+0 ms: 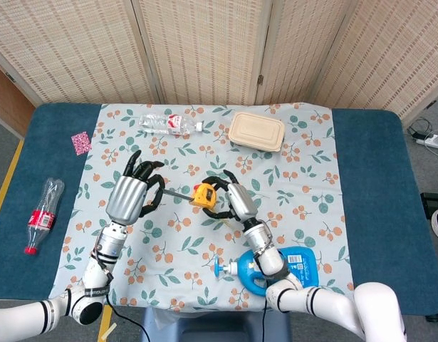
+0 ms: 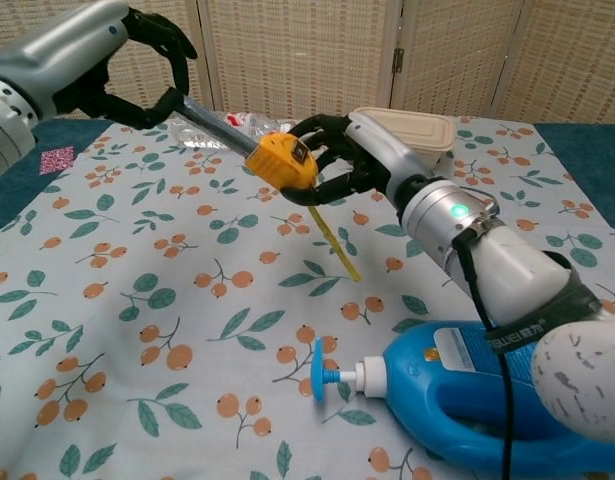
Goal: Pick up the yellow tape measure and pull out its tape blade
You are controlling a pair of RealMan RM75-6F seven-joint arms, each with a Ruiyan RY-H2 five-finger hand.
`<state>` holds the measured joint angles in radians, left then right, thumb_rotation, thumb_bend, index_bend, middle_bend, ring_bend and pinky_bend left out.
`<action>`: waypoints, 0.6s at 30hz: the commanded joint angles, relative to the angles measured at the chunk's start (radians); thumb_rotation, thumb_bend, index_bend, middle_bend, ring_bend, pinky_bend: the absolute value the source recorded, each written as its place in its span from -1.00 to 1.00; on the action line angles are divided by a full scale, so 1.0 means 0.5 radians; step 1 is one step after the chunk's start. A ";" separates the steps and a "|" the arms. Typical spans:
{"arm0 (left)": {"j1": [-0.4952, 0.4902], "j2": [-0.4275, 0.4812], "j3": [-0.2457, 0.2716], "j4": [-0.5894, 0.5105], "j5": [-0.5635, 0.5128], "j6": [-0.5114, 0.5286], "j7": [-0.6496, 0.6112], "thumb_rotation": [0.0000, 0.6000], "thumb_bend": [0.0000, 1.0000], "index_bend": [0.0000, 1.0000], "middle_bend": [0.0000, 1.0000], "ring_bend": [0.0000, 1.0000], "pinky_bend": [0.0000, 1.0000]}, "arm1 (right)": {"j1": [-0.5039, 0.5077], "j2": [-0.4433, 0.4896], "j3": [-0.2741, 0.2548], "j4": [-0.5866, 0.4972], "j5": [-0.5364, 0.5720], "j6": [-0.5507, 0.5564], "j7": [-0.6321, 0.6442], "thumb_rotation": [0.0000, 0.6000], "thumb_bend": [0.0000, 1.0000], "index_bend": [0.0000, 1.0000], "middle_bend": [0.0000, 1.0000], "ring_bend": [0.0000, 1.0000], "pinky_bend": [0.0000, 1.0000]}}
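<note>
The yellow tape measure (image 1: 203,194) (image 2: 284,160) is held above the floral cloth by my right hand (image 1: 236,203) (image 2: 357,155), whose fingers wrap its case. A dark tape blade (image 1: 176,192) (image 2: 215,122) runs out of the case leftward to my left hand (image 1: 129,196) (image 2: 137,55), which pinches the blade's end. The two hands are well apart, with the blade stretched straight between them. A thin yellow strip (image 2: 337,245) hangs from under the case down toward the cloth.
A blue detergent bottle (image 1: 293,267) (image 2: 487,390) lies near the front edge by my right forearm. A beige lidded box (image 1: 256,132) (image 2: 427,125) and a clear water bottle (image 1: 169,125) sit at the back. A cola bottle (image 1: 44,206) and a pink card (image 1: 80,142) lie far left.
</note>
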<state>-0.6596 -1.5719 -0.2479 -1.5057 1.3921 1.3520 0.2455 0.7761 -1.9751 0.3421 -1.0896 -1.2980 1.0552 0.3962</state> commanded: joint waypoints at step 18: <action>0.143 0.266 -0.100 0.303 -0.110 -0.054 -0.700 1.00 0.13 0.09 -0.39 -0.49 -0.86 | -0.370 0.598 -0.209 -0.359 0.019 0.033 -0.054 1.00 -0.33 0.31 0.11 -0.23 -1.00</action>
<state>-0.5950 -1.4500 -0.2920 -1.3707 1.3443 1.3324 -0.0749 0.6047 -1.6914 0.2459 -1.2559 -1.2899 1.0670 0.3683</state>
